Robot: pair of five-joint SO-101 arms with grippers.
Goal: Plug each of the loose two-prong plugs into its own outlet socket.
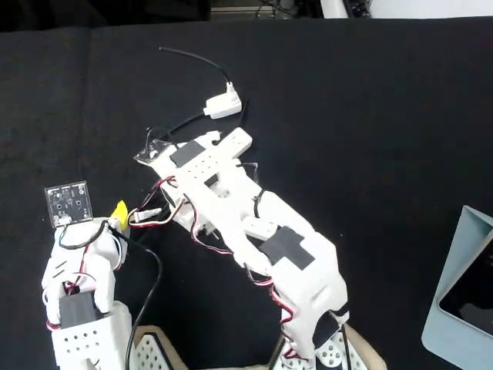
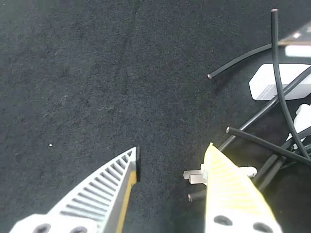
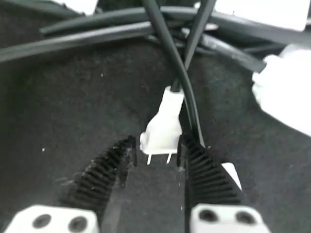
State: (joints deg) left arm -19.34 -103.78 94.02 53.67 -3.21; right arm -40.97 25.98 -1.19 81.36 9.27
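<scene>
On the black table (image 1: 370, 116), a white plug (image 3: 163, 128) is straddled by the right claw (image 3: 158, 145), narrowly open, not yet clamped; grasping is judged in hand; closing squarely is called for next; the left claw (image 2: 173, 148) is held part open, empty.

no readable text, labels, numbers or signs anywhere

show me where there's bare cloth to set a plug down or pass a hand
Free: the black cloth between the right arm and the grey bin, and the stretch beyond the left arm. Crowded: cables and white plug by the right gripper.
</scene>
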